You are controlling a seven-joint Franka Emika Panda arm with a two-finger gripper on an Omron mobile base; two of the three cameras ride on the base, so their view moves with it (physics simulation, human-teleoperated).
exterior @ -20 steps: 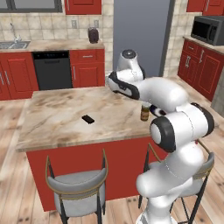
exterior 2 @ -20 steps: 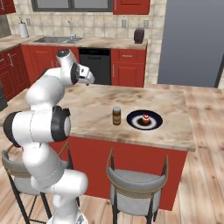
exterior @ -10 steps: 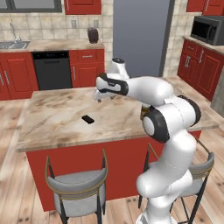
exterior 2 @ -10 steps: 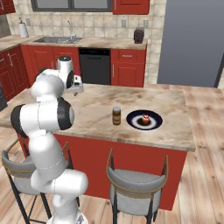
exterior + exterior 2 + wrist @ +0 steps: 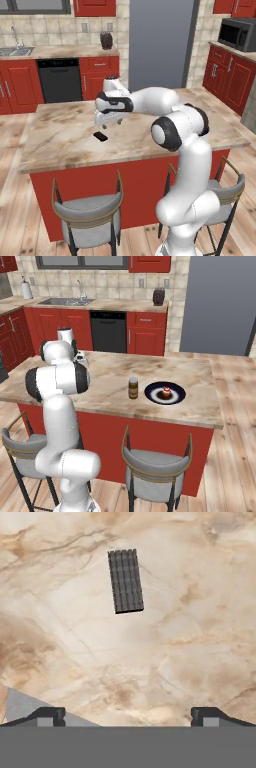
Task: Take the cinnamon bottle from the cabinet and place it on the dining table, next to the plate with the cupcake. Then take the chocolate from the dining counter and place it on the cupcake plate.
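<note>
Fingers spread above the chocolate on the counter

Fingers (image 5: 47,714) are seen wide apart at the bottom of the hand view, one dark tip at each side, with nothing held between them. Bare marbled stone lies in the gap, and the chocolate (image 5: 126,581) is seen further up that view, a flat dark ridged bar lying on the stone, apart from both tips. In the left base view the gripper (image 5: 106,123) is held over the counter (image 5: 60,140), pointing down, with the chocolate (image 5: 100,136) lying on the stone just below and slightly to the camera's left of it; no contact is seen. The white arm is bent across the counter from the lower right of that view.

In the right base view the arm is stretched toward the far left part of the counter (image 5: 200,406), and the hand is largely hidden behind the arm's own joints. The cinnamon bottle (image 5: 133,388) is stood upright on the stone, just beside the plate (image 5: 152,391), on its left as seen from that camera; whether the two touch cannot be told. The cupcake (image 5: 166,392) is set on the plate, near its middle. Bottle and plate are well apart from the chocolate and the gripper.

Two stools (image 5: 156,468) are placed along the near edge of the counter. Red base cabinets (image 5: 147,333) and a dark dishwasher (image 5: 107,332) are ranged along the back wall.
</note>
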